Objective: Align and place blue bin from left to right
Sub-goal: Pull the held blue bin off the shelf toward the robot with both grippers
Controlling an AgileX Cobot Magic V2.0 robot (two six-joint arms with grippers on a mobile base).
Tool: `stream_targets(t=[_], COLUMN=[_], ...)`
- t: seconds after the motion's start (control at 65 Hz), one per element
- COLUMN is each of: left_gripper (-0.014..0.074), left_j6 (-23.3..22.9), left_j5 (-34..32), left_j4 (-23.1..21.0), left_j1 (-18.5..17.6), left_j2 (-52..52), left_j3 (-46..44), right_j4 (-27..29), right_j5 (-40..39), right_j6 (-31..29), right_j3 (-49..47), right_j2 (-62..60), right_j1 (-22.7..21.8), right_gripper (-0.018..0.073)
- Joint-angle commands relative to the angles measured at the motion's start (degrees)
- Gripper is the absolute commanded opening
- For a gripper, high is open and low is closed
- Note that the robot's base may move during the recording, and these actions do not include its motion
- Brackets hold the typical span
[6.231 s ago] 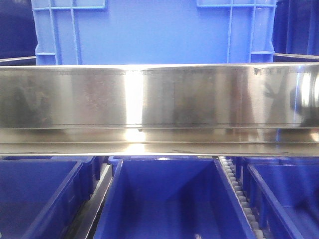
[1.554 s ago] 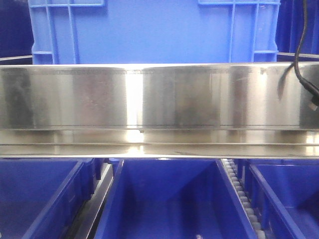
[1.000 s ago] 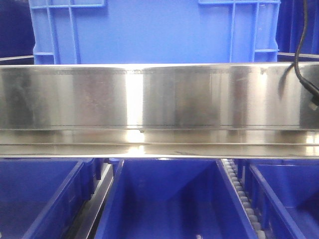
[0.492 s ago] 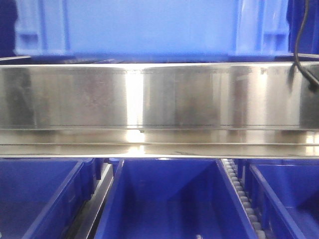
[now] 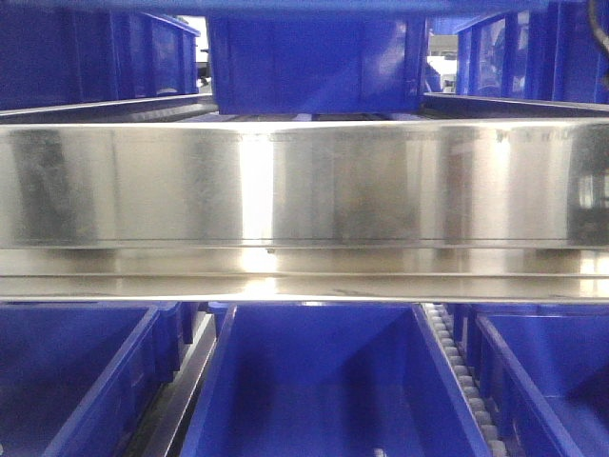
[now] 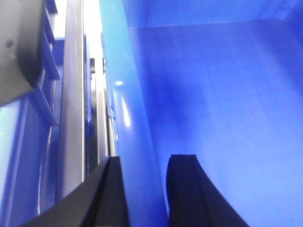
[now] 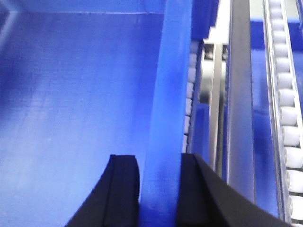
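Observation:
The blue bin (image 6: pixel 218 94) fills both wrist views, which look into its bright blue inside (image 7: pixel 71 94). My left gripper (image 6: pixel 147 158) is shut on the bin's left wall, one black finger (image 6: pixel 113 189) outside and one inside. My right gripper (image 7: pixel 156 158) is shut on the right wall's rim (image 7: pixel 168 71), which sits tight between its fingers. In the front view only a thin bright blue strip (image 5: pixel 304 5) shows at the very top edge; neither gripper is visible there.
A wide steel rail (image 5: pixel 304 181) crosses the front view. Dark navy bins (image 5: pixel 314 67) stand behind it, and more navy bins (image 5: pixel 324 381) sit below, beside a roller track (image 5: pixel 461 381). White rollers (image 7: pixel 284 94) run along the right of the bin.
The blue bin has risen almost out of the front view, uncovering the navy bins behind it. The black cable at the right edge has moved up and away.

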Motion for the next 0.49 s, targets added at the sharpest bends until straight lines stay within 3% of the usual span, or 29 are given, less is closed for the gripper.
stream_targets(t=[0.0, 0.477], left_gripper=[-0.0018, -0.0018], left_j6=[0.9, 0.9], left_j5=[-3.0, -3.0], left_j4=[1.6, 1.6], left_j1=[0.2, 0.2], left_j2=[-2.1, -2.0], left_j3=[-0.9, -0.9], right_j4=[-3.7, -3.7], right_j5=[-4.3, -4.3], right_j6=[-1.6, -1.6], right_j3=[-1.2, -1.2], right_j2=[-2.2, -2.2], right_j1=[-0.6, -0.6], right_gripper=[-0.0075, -0.0075])
